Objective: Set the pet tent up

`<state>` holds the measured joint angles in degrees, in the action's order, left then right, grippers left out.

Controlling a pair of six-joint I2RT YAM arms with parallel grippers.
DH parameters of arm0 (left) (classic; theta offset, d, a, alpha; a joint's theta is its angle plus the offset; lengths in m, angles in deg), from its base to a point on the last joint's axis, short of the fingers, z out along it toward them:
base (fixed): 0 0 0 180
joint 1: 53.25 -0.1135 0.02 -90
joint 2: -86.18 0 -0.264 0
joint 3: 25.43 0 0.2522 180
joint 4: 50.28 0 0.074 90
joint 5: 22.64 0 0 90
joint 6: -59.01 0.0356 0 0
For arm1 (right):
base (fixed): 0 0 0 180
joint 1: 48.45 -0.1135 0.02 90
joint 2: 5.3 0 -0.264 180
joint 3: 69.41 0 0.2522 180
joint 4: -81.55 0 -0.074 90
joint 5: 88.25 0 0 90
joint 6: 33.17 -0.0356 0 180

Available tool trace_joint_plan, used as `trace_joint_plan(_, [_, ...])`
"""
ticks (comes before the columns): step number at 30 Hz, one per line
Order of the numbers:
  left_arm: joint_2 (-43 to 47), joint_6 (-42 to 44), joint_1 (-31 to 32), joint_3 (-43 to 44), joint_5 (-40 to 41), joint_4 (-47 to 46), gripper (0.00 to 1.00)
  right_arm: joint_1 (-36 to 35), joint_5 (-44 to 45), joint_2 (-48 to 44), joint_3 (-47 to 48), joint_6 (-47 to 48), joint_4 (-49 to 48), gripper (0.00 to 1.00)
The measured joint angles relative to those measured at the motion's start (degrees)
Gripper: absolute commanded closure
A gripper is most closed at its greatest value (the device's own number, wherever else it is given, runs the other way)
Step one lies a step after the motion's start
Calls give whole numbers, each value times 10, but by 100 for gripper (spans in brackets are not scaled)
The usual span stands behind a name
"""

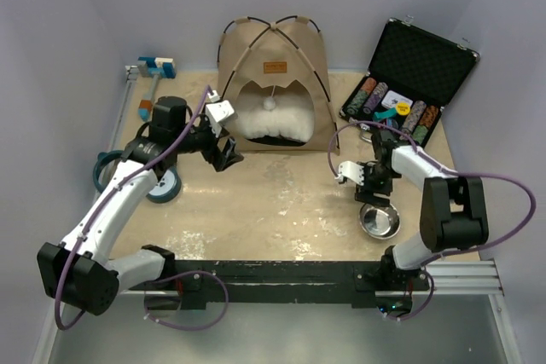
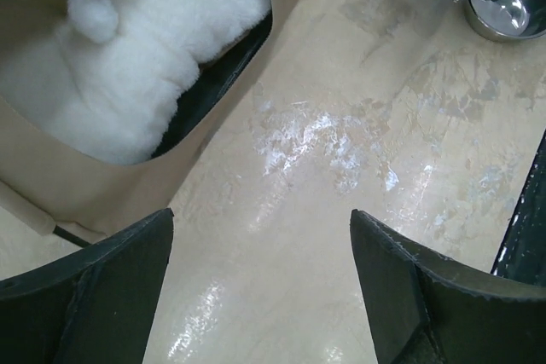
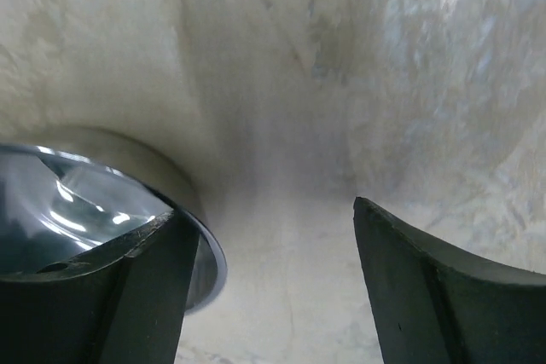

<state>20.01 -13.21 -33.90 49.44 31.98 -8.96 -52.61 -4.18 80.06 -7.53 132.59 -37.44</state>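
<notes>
Tan fabric pet tent (image 1: 275, 53) stands erected just ahead of your left jaws; both jaws wide and empty, little seemingly remains

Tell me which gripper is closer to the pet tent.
The left gripper: it hangs open just off the front corner of the pet tent, while the right gripper is open farther away, beside the steel bowl.

White-black arms (image 1: 111, 202), purple cables (image 1: 499, 178), black gripper fingers (image 2: 94, 296)
</notes>
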Motion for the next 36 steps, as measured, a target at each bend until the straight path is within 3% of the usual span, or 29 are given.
trace_joint_plan(2, [0,-8,-16,-2,-5,11,12,-6,-15,32,18,-2,2,43])
trace_joint_plan(5, [2,-18,-44,-3,-9,19,13,-17,-40,58,40,-9,11,100])
trace_joint_plan(13, [14,-38,-97,-3,0,45,19,-80,-178,64,133,-131,60,100])
trace_joint_plan(21, [49,-41,-95,-23,-15,54,20,-164,-298,10,236,-499,-148,100])
trace_joint_plan(28, [54,-83,-40,-44,11,13,21,-212,-270,34,264,-767,-307,100])
trace_joint_plan(36, [30,-152,-12,-36,78,-68,31,-292,-171,65,294,-895,-334,100])
